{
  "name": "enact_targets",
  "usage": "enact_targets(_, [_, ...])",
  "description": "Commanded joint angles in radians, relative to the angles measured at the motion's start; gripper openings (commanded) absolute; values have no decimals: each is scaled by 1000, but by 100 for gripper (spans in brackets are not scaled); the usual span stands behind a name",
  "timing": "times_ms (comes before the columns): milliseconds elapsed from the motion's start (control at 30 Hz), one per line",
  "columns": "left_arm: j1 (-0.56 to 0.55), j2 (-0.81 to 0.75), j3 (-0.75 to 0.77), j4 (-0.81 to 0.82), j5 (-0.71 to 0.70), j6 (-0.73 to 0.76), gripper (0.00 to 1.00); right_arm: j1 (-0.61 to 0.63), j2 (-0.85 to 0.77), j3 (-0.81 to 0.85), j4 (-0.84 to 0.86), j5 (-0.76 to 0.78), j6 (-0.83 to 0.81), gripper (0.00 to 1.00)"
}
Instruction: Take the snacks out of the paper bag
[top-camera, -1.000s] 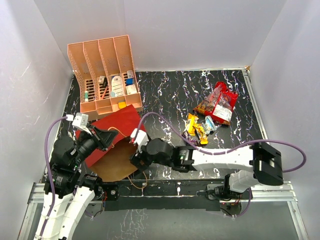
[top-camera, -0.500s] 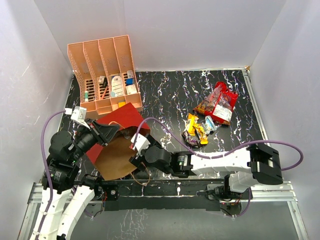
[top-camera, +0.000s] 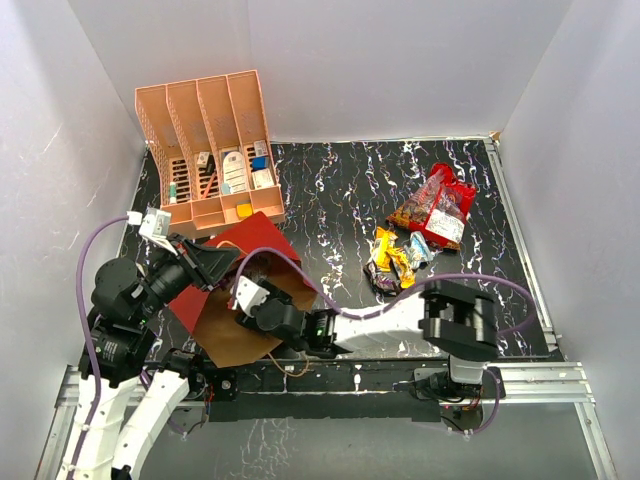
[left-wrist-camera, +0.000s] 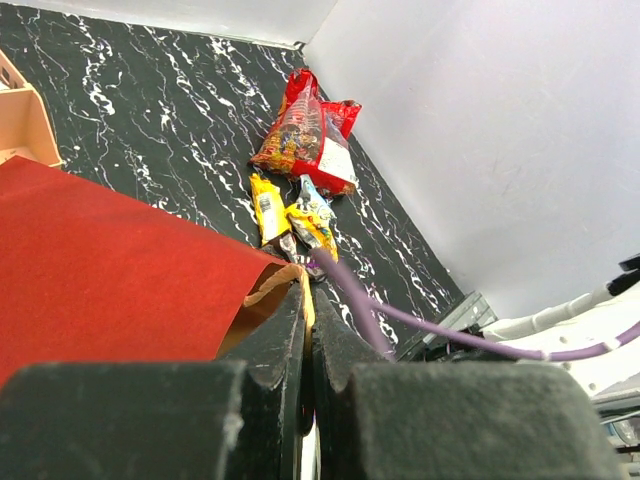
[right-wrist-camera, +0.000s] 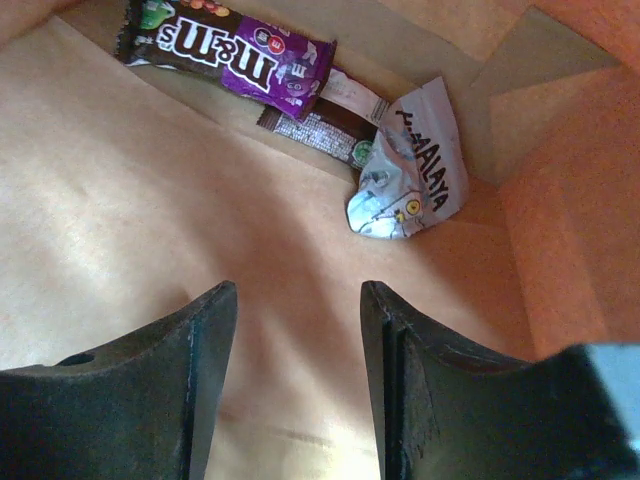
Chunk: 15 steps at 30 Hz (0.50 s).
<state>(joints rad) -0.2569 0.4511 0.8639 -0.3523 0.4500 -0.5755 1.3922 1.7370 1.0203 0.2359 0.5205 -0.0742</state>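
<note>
The dark red paper bag (top-camera: 255, 243) lies on its side, its brown inside facing the arms. My left gripper (top-camera: 221, 263) is shut on the bag's cord handle and holds the mouth up. My right gripper (right-wrist-camera: 298, 300) is open inside the bag with nothing between its fingers; in the top view the right gripper (top-camera: 243, 300) sits in the mouth. Deeper in lie a purple packet (right-wrist-camera: 255, 55), a dark brown packet (right-wrist-camera: 318, 130) and a silver-blue packet (right-wrist-camera: 410, 180). Out on the table are the large red-and-clear sweets bag (top-camera: 440, 205) and several small packets (top-camera: 395, 262).
A peach slotted file rack (top-camera: 205, 150) with small boxes stands at the back left, just behind the bag. White walls close in the black marbled table (top-camera: 330, 190) on three sides. A purple cable (left-wrist-camera: 360, 310) loops over the bag's mouth.
My right arm has swung left and pushed its gripper further into the bag's mouth. The left gripper has kept its hold on the handle and shifted slightly up and left.
</note>
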Motion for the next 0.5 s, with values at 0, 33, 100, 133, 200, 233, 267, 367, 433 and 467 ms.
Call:
enact_targets(0, [6,4,49,9,31,7,0,1,109,82,199,88,-107,54])
enact_targets(33, [6,4,50,16,34,3,0,0,138,87,236,120,-123,54])
enact_targets(100, [6,7,50,24,41,-1,0,-2,193,94,324,186,-169,55])
enact_targets(133, [5,9,52,27,46,0,0,-4,221,101,358,209,-189,55])
enact_targets(200, [5,12,55,32,55,1,0,-15,266,127,398,233,-218,56])
enact_targets(233, [7,14,60,29,58,4,0,-22,283,145,400,241,-224,56])
enact_targets(267, [6,16,66,23,62,7,0,-30,298,161,408,246,-227,57])
enact_targets(367, [5,24,90,1,73,24,0,-57,341,178,442,226,-238,59])
enact_targets(433, [5,23,102,-7,78,29,0,-75,373,192,464,217,-250,60])
enact_targets(467, [6,23,107,-7,82,31,0,-82,392,201,480,216,-259,61])
